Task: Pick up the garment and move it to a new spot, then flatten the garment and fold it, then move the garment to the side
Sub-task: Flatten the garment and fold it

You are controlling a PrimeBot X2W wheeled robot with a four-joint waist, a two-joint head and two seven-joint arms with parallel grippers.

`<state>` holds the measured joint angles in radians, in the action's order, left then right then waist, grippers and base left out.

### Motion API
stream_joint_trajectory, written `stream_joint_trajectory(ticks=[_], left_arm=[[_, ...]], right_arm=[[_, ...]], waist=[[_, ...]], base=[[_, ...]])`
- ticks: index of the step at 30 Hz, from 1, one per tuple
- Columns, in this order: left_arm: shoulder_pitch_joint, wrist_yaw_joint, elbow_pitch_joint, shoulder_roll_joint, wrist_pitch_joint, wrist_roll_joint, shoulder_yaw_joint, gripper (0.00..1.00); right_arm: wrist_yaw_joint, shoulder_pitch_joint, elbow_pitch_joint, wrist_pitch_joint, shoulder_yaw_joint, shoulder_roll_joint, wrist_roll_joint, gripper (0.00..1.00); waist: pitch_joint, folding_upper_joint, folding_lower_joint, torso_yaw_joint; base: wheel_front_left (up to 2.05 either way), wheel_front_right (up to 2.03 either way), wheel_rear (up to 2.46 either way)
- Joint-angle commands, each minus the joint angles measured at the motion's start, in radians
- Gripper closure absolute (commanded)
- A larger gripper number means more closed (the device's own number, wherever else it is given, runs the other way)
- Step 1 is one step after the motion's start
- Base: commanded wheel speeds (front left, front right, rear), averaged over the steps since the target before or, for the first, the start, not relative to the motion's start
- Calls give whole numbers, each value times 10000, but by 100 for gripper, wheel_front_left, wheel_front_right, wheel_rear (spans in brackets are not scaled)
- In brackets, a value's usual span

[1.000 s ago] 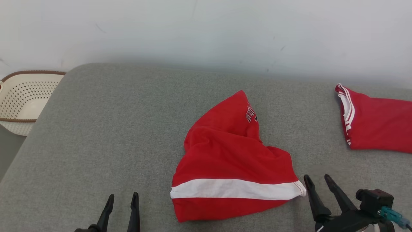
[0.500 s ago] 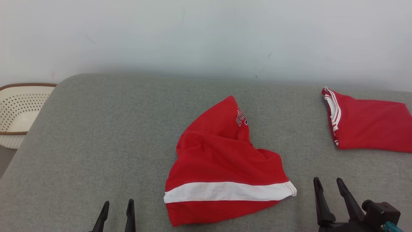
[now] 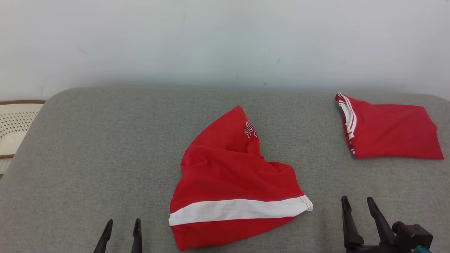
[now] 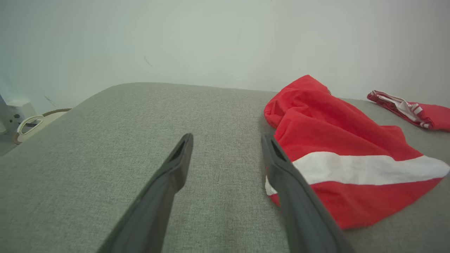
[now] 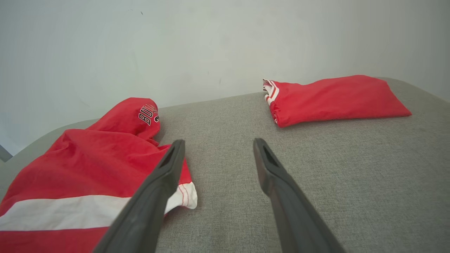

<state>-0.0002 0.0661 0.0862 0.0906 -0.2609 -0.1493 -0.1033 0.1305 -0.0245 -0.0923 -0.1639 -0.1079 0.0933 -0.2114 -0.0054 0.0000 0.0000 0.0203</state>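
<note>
I get the basket (image 3: 15,123) cut off at the left edge. The garment (image 3: 228,175) folds over its lettering (image 3: 249,129), so I can't read it whole. The left gripper (image 3: 123,222) and right gripper (image 3: 357,199) run off the bottom edge.

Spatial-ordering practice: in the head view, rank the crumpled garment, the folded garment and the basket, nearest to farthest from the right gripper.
1. Crumpled garment, just left of the right gripper.
2. Folded garment, farther back, right side.
3. Basket, far left edge.

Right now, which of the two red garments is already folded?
The far-right garment, a neat rectangle; the middle garment with the white band lies crumpled.
</note>
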Motion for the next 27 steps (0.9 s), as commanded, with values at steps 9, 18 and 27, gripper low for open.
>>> stream_joint_trajectory(ticks=[9,18,27], left_arm=[[66,112,7,158,-49,-88,67,0],[32,94,87,196,-49,-149,-12,0],[101,126,53,239,-49,-223,-54,0]], right_arm=[[4,106,-153,-117,-18,-76,151,0],[4,96,-265,-135,-26,-134,203,0],[4,74,-296,-154,-97,-155,164,0]], waist=[[14,0,0,-170],[-30,0,0,-189],[-79,0,0,-190]], base=[[0,0,0],[0,0,0],[0,0,0]])
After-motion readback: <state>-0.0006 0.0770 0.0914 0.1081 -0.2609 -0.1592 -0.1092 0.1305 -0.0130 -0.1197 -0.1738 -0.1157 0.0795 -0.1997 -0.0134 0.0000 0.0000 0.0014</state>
